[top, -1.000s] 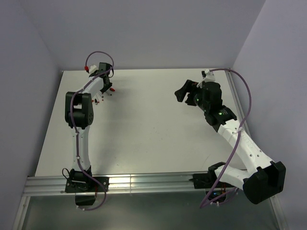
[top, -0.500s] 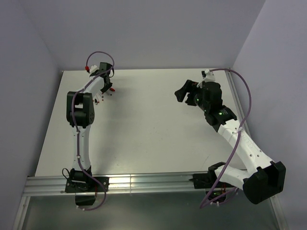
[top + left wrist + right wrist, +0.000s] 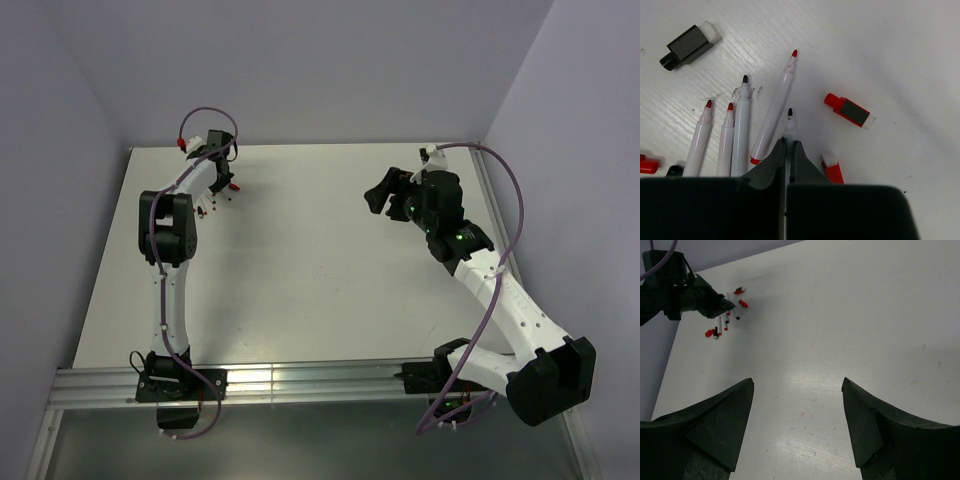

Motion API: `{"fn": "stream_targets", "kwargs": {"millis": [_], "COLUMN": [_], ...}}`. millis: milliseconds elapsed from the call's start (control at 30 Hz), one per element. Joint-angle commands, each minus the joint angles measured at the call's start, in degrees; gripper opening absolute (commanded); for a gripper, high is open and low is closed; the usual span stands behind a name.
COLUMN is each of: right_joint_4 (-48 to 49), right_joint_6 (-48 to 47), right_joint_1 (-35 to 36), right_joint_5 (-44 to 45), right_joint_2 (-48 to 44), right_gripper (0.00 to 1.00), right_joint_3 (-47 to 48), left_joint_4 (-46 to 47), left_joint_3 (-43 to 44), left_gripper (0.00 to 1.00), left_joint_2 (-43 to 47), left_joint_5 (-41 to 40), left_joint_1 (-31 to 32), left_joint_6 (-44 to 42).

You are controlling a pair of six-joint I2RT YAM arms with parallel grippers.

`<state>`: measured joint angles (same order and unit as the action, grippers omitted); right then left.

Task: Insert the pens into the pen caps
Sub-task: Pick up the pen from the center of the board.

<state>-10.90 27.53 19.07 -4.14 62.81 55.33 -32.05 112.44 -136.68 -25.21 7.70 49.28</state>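
1. In the left wrist view, the left gripper [image 3: 788,150] fills the bottom of the frame. Its jaws are clenched on the black-tipped pen [image 3: 790,127], and only the pen's tip and neck show before the barrel vanishes between them.
2. The gripper body cuts off the lower ends of three parallel pens [image 3: 741,135] at lower left, two red-tipped and one black-tipped. The long red-tipped pen [image 3: 775,107] lies whole, slanting toward upper centre.
3. A half-hidden red cap [image 3: 834,171] sits at lower right of centre, against the finger. The edge red cap [image 3: 646,166] is cut by the left border. The small black piece [image 3: 674,170] beside it is too covered to identify.
4. The black cap [image 3: 690,45] at upper left and the grey-sided red cap [image 3: 850,110] at centre right lie fully visible.
5. In the top view, pens and caps are mere specks at upper left beside the left wrist, too small to tell apart.
6. The right gripper [image 3: 797,405] is released, its jaws spread wide with nothing between them.
7. The table [image 3: 300,260] is white with a faint grain, and grey scribble marks [image 3: 756,91] lie by the pens. Pale lilac walls [image 3: 300,60] enclose it, and an aluminium rail [image 3: 300,380] runs along the bottom.
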Motion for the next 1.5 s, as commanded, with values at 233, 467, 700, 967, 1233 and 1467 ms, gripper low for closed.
{"fn": "stream_targets", "kwargs": {"millis": [233, 467, 700, 967, 1233, 1467], "right_joint_4": [-0.71, -1.59, 1.92, 16.32, 25.66, 30.41], "right_joint_6": [-0.64, -0.19, 2.26, 10.61, 18.08, 20.9], "right_joint_1": [-0.44, -0.44, -0.44, -0.26, 1.14, 2.37], "right_joint_5": [-1.66, -4.29, -13.33, -29.77, -36.11, -36.9], "right_joint_2": [-1.02, -0.05, 0.39, 2.67, 5.4, 6.63], "right_gripper": [0.73, 0.72, 0.72, 0.71, 0.6, 0.47], "right_joint_3": [3.73, 6.02, 5.4, -0.22, -4.17, -5.5], "left_joint_4": [2.69, 3.57, 7.52, 18.94, 38.45, 45.23], "left_joint_3": [-3.54, -4.68, -12.85, -31.3, -48.79, -56.19], "left_gripper": [0.0, 0.0, 0.0, 0.0, 0.0, 0.0], "left_joint_2": [4.84, 10.02, 21.25, 38.4, 56.86, 63.64], "left_joint_5": [3.41, 5.44, 7.36, 15.88, 27.13, 30.83], "left_joint_1": [-0.23, -0.23, -0.06, 6.17, 15.05, 18.92], "left_joint_6": [-0.49, -0.94, -0.76, 0.73, 3.98, 3.99]}}
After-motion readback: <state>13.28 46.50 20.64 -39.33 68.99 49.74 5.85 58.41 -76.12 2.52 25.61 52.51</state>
